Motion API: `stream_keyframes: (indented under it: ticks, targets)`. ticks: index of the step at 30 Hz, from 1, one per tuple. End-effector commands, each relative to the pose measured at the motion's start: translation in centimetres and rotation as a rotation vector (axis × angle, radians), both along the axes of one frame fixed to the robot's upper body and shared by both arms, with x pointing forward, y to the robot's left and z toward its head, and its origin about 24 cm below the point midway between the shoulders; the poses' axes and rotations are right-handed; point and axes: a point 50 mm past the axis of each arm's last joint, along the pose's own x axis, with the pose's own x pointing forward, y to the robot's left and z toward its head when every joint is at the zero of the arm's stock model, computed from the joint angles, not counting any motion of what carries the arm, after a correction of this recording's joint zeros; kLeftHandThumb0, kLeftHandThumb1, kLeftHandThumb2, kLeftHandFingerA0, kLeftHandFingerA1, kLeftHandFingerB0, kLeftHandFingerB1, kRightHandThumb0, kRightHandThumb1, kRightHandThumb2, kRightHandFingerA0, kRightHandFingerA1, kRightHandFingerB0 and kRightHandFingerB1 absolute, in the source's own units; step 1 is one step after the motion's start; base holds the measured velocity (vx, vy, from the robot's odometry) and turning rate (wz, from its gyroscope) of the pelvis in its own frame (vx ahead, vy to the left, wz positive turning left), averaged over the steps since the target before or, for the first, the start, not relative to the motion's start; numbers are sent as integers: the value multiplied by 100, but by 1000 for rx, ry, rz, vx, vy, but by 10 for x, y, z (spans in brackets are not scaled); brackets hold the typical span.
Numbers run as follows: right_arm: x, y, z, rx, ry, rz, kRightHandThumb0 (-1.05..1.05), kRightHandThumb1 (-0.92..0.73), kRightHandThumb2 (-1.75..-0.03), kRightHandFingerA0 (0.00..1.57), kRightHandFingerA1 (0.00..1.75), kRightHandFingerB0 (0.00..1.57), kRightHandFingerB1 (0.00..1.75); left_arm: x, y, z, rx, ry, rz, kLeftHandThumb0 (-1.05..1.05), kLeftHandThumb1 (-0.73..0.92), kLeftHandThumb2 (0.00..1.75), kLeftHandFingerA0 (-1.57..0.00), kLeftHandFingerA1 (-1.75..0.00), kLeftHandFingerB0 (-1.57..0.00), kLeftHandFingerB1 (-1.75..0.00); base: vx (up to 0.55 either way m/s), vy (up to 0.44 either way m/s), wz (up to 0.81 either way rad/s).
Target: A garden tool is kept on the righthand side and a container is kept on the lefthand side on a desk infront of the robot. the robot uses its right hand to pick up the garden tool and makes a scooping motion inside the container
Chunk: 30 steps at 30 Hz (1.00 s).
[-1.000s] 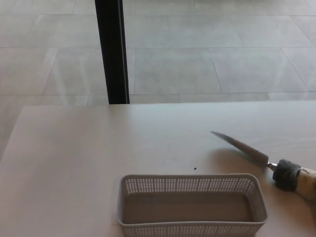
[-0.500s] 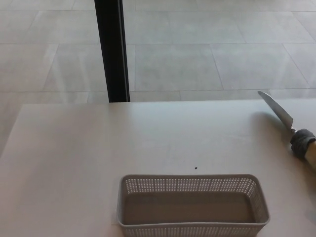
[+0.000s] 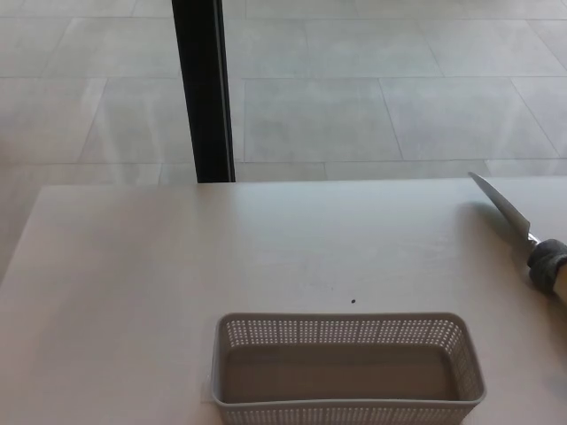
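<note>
Container (image 3: 347, 367) on desk (image 3: 133, 283), near front edge, slightly right of centre. Garden tool (image 3: 523, 237) at far right of desk, well apart from container, behind and right of it, blade tip pointing back-left, handle running off right edge. Small speck (image 3: 353, 301) on desk just behind container. Post (image 3: 204, 88) standing on floor (image 3: 372, 88) behind desk, left of centre.

Likely a lab or office: plain white desk (image 3: 177, 266), large grey floor tiles (image 3: 354, 106).

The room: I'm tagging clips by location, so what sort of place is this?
Probably an indoor lab or office-like test space: a plain pale desk, a floor of large grey tiles beyond it, and a black post behind the desk's far edge.
</note>
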Motion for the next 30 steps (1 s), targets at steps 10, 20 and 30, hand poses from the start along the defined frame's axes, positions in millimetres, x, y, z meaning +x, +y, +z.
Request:
stream_keyframes:
  ticks: [10, 20, 30]
  targets:
    - [-95, -101, 138, 837, -532, -217, -104, -72, -109, 10, 19, 6, 25, -3, 4, 2, 29, 20, 11, -50, 71, 61, -56, -62, -49, -49, 0, 0, 0]
    - [-187, -161, 19, 1171, -987, -1044, -63, -55, -93, 0, 54, 4, 43, 2, 3, 3, 32, 12, -11, -50, 71, 61, -57, -59, -53, -48, 0, 0, 0]
    - [-191, -126, -112, 1470, -1033, -1630, -44, -78, -63, 0, 53, 7, 41, 3, -1, 0, 14, -2, 0, -53, 70, 61, -58, -66, -53, -50, 0, 0, 0]
